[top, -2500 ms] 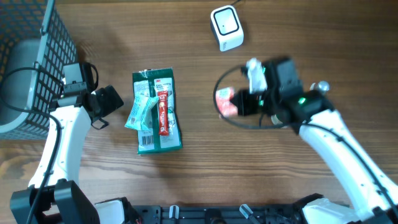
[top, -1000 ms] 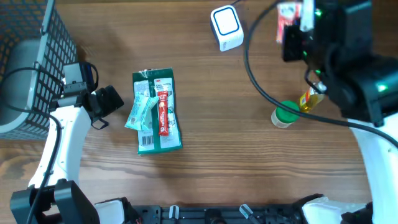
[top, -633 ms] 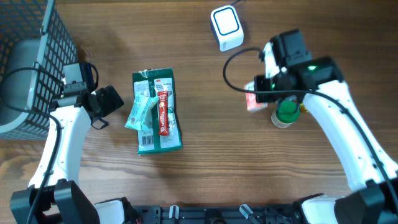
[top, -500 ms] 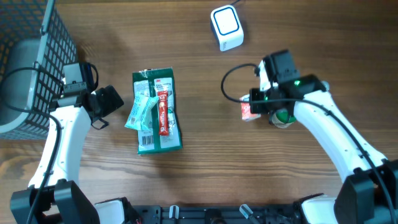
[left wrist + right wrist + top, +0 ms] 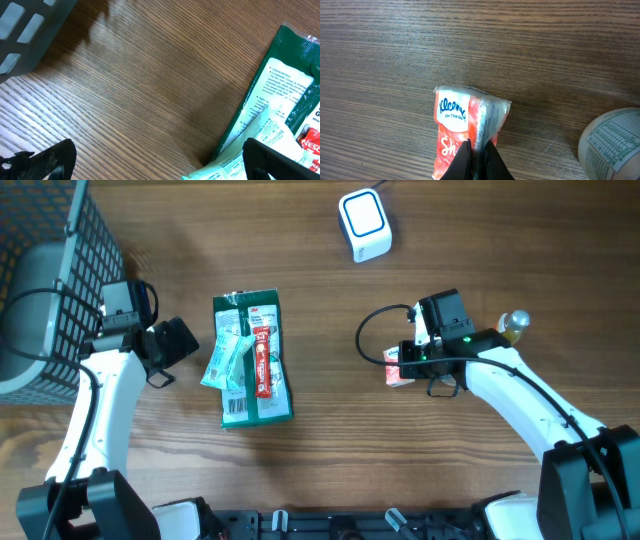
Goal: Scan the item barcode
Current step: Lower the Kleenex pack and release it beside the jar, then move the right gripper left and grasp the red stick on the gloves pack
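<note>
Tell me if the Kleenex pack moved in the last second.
Yes. The Kleenex pack, in the right gripper, went from level with the white scanner to well below it, seen overhead.

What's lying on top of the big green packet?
A red stick sachet and pale blue-green sachets lie on the green packet. They cover its middle, so the print beneath them is hidden.

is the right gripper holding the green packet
No, the right gripper is shut on a red tissue pack; the green packet lies apart.

The tissue pack reads "Kleenex On The Go".
</note>
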Controlling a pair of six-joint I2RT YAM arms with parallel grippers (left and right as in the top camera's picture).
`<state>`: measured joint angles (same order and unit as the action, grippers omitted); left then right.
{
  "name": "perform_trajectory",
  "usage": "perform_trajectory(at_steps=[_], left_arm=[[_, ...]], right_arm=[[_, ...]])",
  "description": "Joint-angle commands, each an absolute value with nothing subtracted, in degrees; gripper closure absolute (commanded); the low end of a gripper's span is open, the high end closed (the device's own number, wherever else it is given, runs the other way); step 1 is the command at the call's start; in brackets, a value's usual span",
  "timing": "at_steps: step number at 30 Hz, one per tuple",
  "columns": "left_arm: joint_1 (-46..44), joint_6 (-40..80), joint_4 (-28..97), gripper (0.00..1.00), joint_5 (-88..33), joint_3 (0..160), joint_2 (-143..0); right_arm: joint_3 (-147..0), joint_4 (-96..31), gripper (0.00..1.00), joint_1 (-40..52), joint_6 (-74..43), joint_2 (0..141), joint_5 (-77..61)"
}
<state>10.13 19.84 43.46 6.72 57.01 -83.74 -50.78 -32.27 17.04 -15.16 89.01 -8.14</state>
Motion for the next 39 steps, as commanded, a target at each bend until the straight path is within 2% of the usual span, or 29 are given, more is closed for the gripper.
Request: perform_trajectory(at_steps=[1,13,16,17,18,21,24,25,27,29,31,39], left_arm=[[10.4,19.8,43.3,0.0,6.7,57.8,-83.0],[10.4,19.7,43.3,0.0,6.7,57.8,-83.0],[10.4,19.8,43.3,0.0,6.7,57.8,-83.0],[10.4,19.8,43.3,0.0,6.7,57.8,-83.0],[10.4,19.8,43.3,0.0,6.7,57.8,-83.0],[10.4,19.8,43.3,0.0,6.7,57.8,-83.0],[10.4,19.8,43.3,0.0,6.7,57.8,-83.0],[10.4,19.8,43.3,0.0,6.7,57.8,-83.0],[10.4,19.8,43.3,0.0,6.7,57.8,-83.0],[10.4,19.8,43.3,0.0,6.7,57.8,-83.0],[10.4,19.8,43.3,0.0,6.7,57.8,-83.0],[10.4,19.8,43.3,0.0,6.7,57.8,-83.0]], right_arm=[[-50.5,-32.1,0.95,17.0,-15.6,88.9,-9.1],[-50.3,-32.1,0.95,17.0,-16.6,88.9,-8.8],[-50.1,-31.0,0.95,17.0,-16.5,89.0,-2.6],[-50.1,-30.4,0.88,17.0,-16.5,89.1,-0.6],[-50.1,-29.2,0.72,17.0,-16.5,89.1,2.0],[-50.1,-25.1,0.62,17.0,-15.0,89.1,3.0],[-50.1,-21.7,0.36,17.0,-13.5,89.1,3.0],[-50.1,-21.0,0.35,17.0,-13.5,89.1,2.9],[-50.1,-20.2,0.37,17.0,-13.6,89.1,-0.8],[-50.1,-19.7,0.61,17.0,-16.0,89.2,-10.4],[-50.1,-19.4,0.7,17.6,-22.0,90.3,-14.5],[-50.1,-17.0,0.65,23.7,-24.9,99.7,-8.6]])
